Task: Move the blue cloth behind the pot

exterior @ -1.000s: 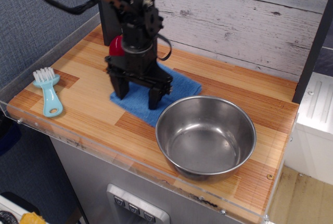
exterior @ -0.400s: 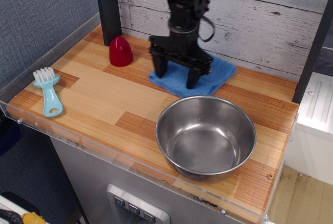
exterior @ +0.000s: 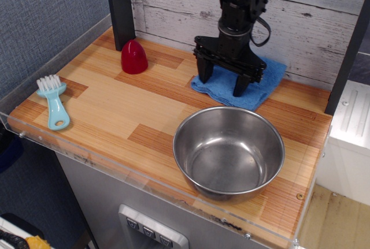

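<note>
The blue cloth (exterior: 257, 85) lies flat on the wooden counter at the back, just behind the pot's far rim and next to the plank wall. The pot (exterior: 229, 149), a large shiny steel bowl, stands empty at the front right. My black gripper (exterior: 221, 85) points straight down over the cloth's left part. Its two fingers are spread wide, with the fingertips (exterior: 237, 91) down on the cloth. Nothing is pinched between them. The cloth's middle is partly hidden behind the gripper.
A red dome-shaped object (exterior: 134, 56) stands at the back left beside a dark post (exterior: 118, 6). A light-blue brush (exterior: 54, 103) lies near the left edge. A clear plastic lip (exterior: 115, 171) runs along the counter's front edge.
My gripper and the blue cloth have moved together from the counter's middle-left, right and back, to a spot behind the pot. The fingers stay spread as before.
</note>
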Tool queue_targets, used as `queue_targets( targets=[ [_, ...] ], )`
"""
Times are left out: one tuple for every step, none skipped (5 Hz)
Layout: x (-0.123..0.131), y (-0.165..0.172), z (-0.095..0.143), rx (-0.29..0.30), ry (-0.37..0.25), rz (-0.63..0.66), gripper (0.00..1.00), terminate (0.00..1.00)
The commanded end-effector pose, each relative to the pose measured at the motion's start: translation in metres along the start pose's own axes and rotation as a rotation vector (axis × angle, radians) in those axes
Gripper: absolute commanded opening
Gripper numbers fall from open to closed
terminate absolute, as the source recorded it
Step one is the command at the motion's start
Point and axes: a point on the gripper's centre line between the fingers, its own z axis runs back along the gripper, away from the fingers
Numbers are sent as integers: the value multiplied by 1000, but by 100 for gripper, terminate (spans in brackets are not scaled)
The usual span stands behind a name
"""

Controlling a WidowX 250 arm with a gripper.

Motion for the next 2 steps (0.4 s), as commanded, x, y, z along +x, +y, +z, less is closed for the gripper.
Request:
queue_targets(
  targets=[
    [-11,-6,12,1,8,-21,100,0],
    [-10,0,25,-28,-1,3,100,0]
  ],
)
